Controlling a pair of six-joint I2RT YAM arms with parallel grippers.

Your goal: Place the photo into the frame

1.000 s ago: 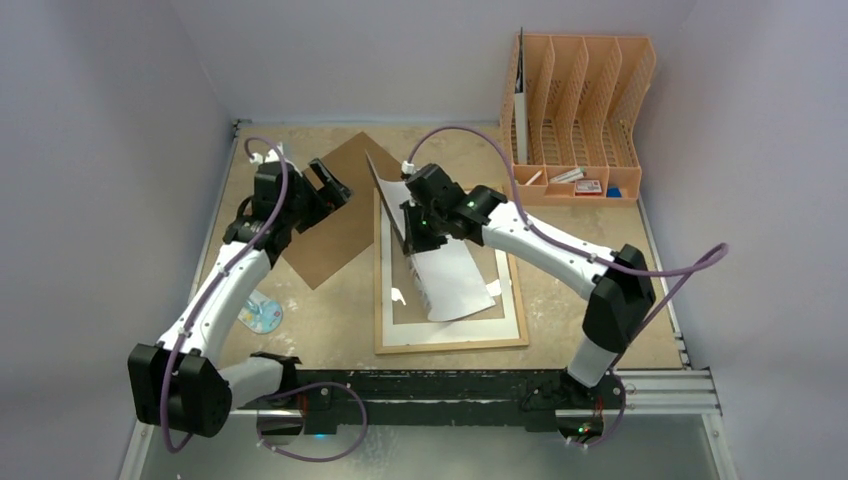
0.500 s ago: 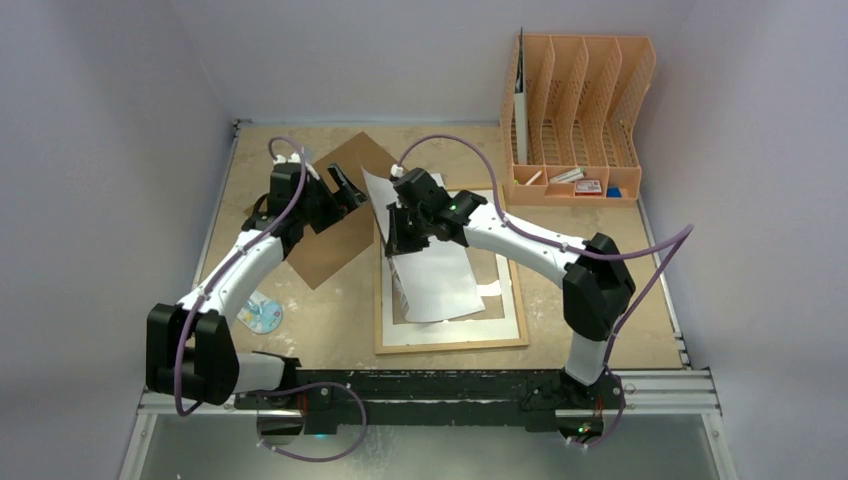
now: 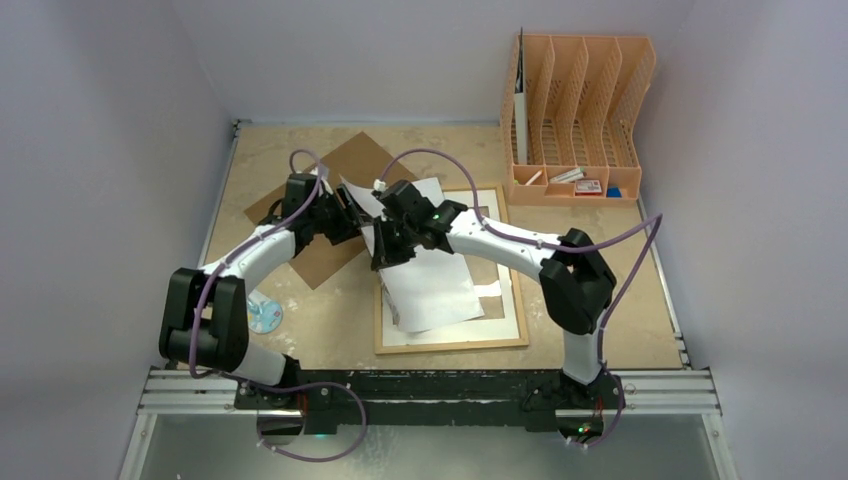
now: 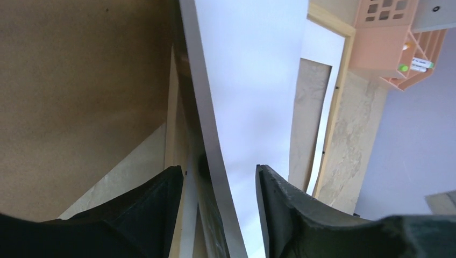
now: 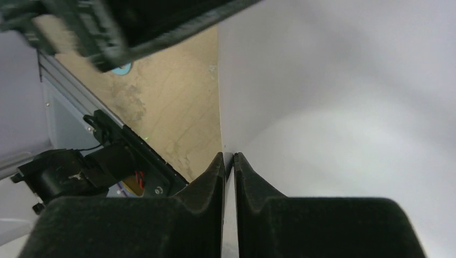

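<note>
Your left arm [image 3: 255, 255] is reaching out from its near-left base across the brown fibreboard backing board [image 3: 325, 262], its wrist ending by the far-left corner of the frame [image 3: 450, 346]. Its jaws are standing spread, one on each side of the raised edge of the photo [image 3: 435, 290], and you cannot tell whether either finger is touching the sheet. Your right arm [image 3: 500, 238] is folding at the elbow over the frame's right side and running its forearm leftward across the far half, the wrist tipping down near the left border. Its jaws are almost pressed together and are pinching the photo's thin edge. The photo is lying askew over the frame's white mat, its near part resting on the mat and its far-left part lifting off. It is showing you mostly a white side, so most of the print is hidden. The writing on the small items in the front tray of the orange file organiser [image 3: 580, 100] is too small for you to read. You are working with one photo, one frame, one backing board and one organiser. The organiser is standing at the far-right corner of the table [image 3: 330, 322] with one white sheet [image 3: 521, 100] upright in its leftmost slot. One small round blue-and-white item [image 3: 263, 316] is lying near the left arm's base.
</note>
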